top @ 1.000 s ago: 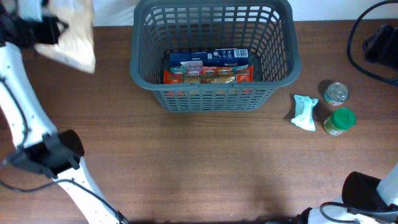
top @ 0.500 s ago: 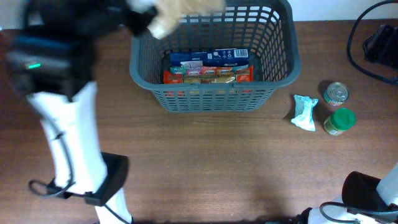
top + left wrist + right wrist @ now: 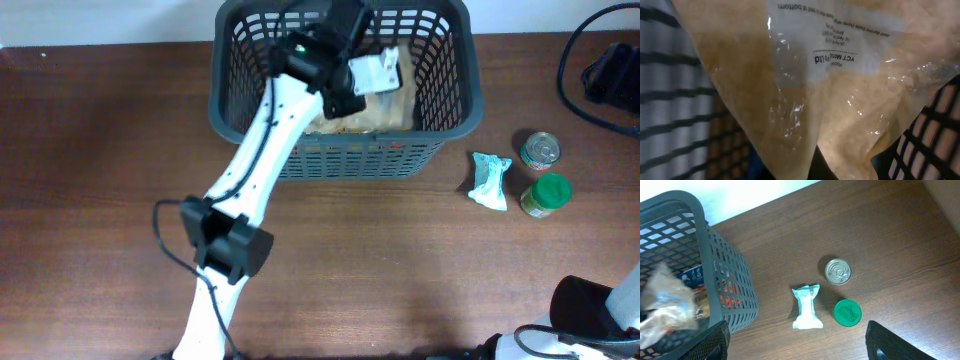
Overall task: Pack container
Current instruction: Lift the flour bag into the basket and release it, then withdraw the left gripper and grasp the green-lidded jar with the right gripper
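Observation:
The container point(image 3: 340, 158) is a dark grey slotted basket at the back middle of the table. My left gripper point(image 3: 352, 78) reaches into it from above and is shut on a clear bag of yellowish grains point(image 3: 385, 100) with a white label. The bag hangs low inside the basket and covers the packets lying there. In the left wrist view the bag point(image 3: 805, 80) fills the frame, with the basket lattice point(image 3: 935, 125) behind it. My right gripper point(image 3: 796, 339) hovers open and empty above the table, right of the basket point(image 3: 720, 265).
Right of the basket lie a pale green packet point(image 3: 489, 181), a tin can point(image 3: 540, 150) and a green-lidded jar point(image 3: 546, 195). Black cables point(image 3: 600, 80) sit at the far right edge. A white wall runs behind the basket.
My left arm has swung from the table's far left over to the basket, carrying the bag. The bag now hangs inside the basket. The right arm has not moved.

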